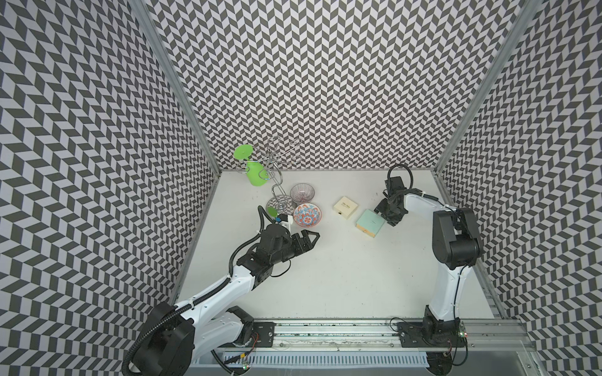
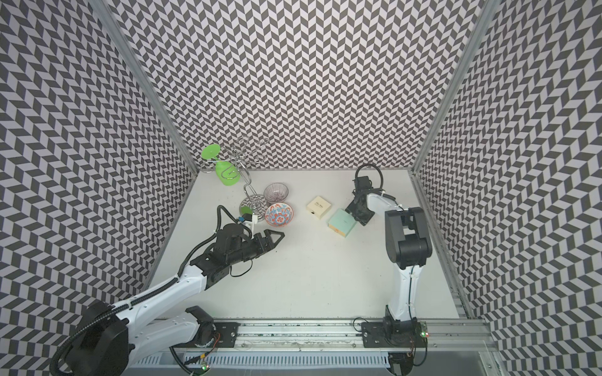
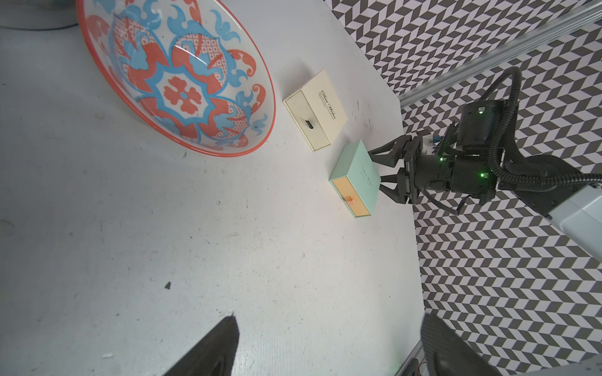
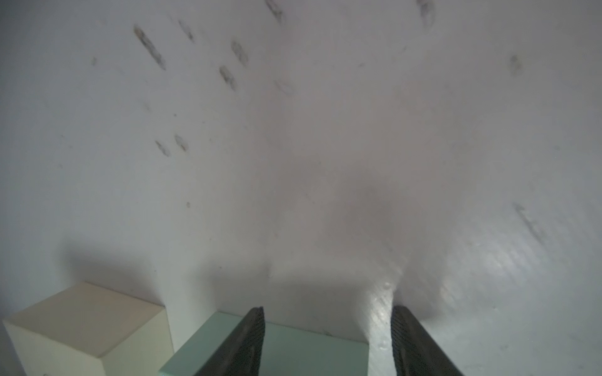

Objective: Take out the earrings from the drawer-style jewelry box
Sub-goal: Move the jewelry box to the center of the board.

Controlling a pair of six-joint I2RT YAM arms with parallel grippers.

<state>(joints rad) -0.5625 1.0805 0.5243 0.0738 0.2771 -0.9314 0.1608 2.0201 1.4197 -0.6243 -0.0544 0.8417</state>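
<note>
White table point(image 1: 342, 276); mint box point(image 1: 370, 224) and cream box point(image 1: 346, 207) drawers shut, contents hidden. Right gripper point(image 3: 376, 169), jaws apart, stands at mint box's rear; left gripper point(image 1: 312, 241) spread wide near bowl point(image 1: 307, 215).

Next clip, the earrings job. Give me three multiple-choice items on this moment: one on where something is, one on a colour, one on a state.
1. At which end of the mint-green box does the right gripper stand?
A. the drawer-front end
B. the end opposite the drawer front
C. nowhere near the box

2. What colour is that box's drawer front?
A. orange
B. black
C. purple

3. The drawers of the mint-green box and the cream box are:
A. both pulled out
B. both shut
C. one out, one shut

Answers:
1. B, since the left wrist view shows the jaws at the box's rear edge, away from the tab.
2. A, since the panel with the small tab is orange.
3. B, since both fronts sit flush with their sleeves.
</note>
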